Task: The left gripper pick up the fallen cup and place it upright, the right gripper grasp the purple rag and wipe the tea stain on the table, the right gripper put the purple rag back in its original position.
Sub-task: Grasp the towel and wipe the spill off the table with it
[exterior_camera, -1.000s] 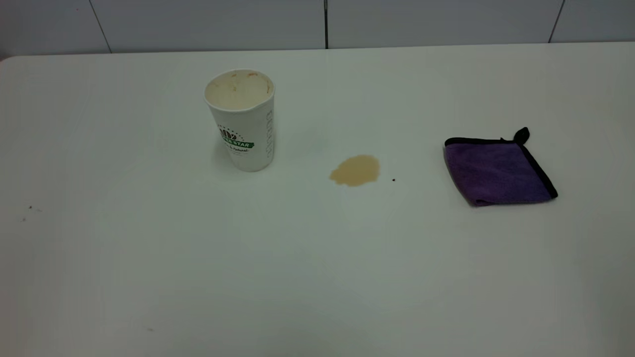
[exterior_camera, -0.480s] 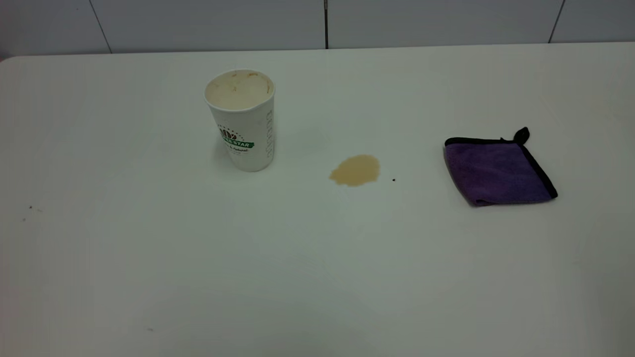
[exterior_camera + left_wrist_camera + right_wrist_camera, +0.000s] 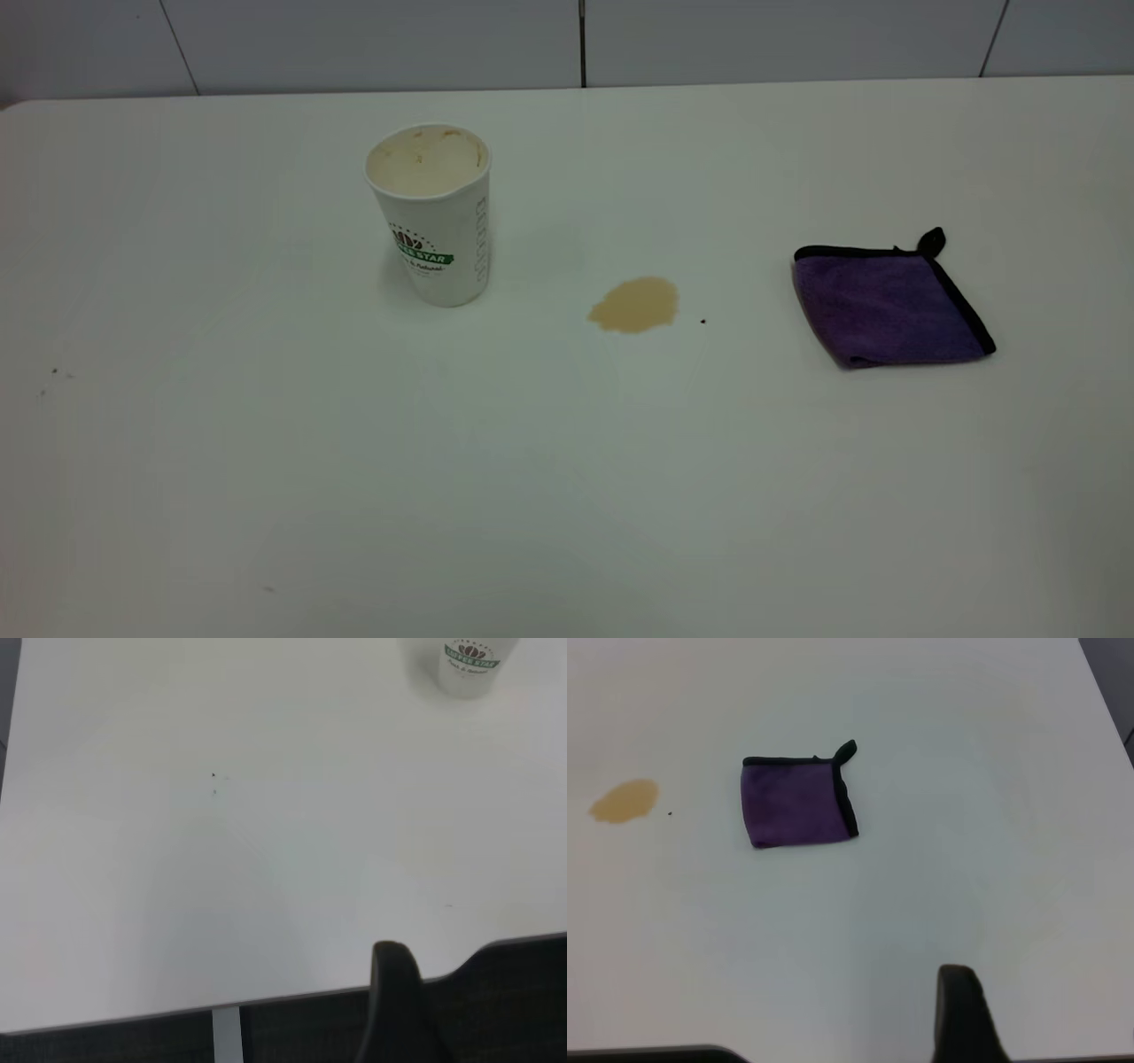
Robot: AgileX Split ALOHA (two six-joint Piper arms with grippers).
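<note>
The dimpled paper cup point(image 3: 431, 213) stands upright toward the far left of the smooth white table point(image 3: 532, 461); the roundish tan tea stain point(image 3: 634, 305) sits mid-table; the folded, black-edged purple rag point(image 3: 889, 302) lies flat toward the right edge; 1 dark finger point(image 3: 399, 1010) of each gripper shows, so I cannot tell their state.

Purple rag point(image 3: 796, 804) lies flat on the white table point(image 3: 939, 744), black loop at one corner. Tea stain point(image 3: 624, 801) sits well apart, a tiny dark speck point(image 3: 670, 812) between them, beside the stain.
</note>
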